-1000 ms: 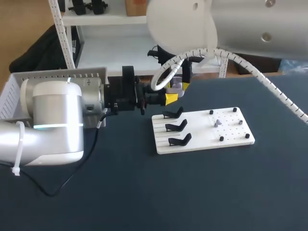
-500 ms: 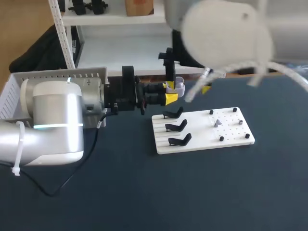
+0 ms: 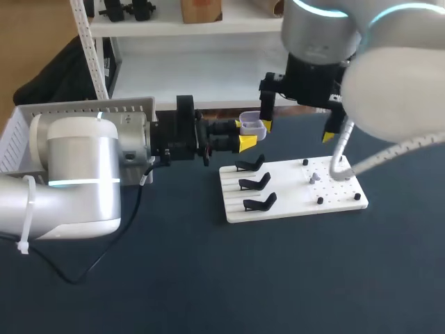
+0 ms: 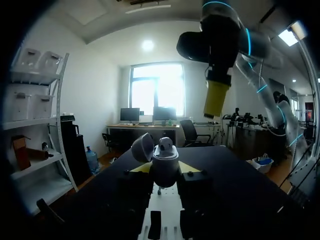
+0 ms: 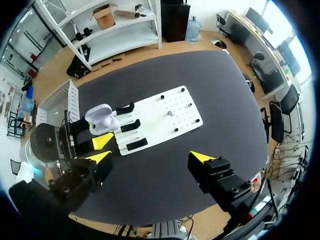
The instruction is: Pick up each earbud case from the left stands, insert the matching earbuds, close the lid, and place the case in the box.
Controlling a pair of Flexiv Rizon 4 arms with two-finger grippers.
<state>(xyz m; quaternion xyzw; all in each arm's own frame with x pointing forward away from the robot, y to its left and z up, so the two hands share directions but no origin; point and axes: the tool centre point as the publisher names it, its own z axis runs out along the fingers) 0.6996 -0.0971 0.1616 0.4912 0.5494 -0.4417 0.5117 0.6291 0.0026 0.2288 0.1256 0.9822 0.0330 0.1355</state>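
Earbud case (image 3: 252, 126) aloft beyond board edge (image 3: 225, 198)

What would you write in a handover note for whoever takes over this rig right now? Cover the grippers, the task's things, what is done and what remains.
Left gripper: shut on the lavender earbud case, lid open, held above the table beside the white board.
Right gripper: open, empty, above the board.
Stands: all three bare. A small pale piece, probably an earbud, lies on the board.
Done: case is off its stand.
Left: insert the other earbud, close lid, place case in the white box.
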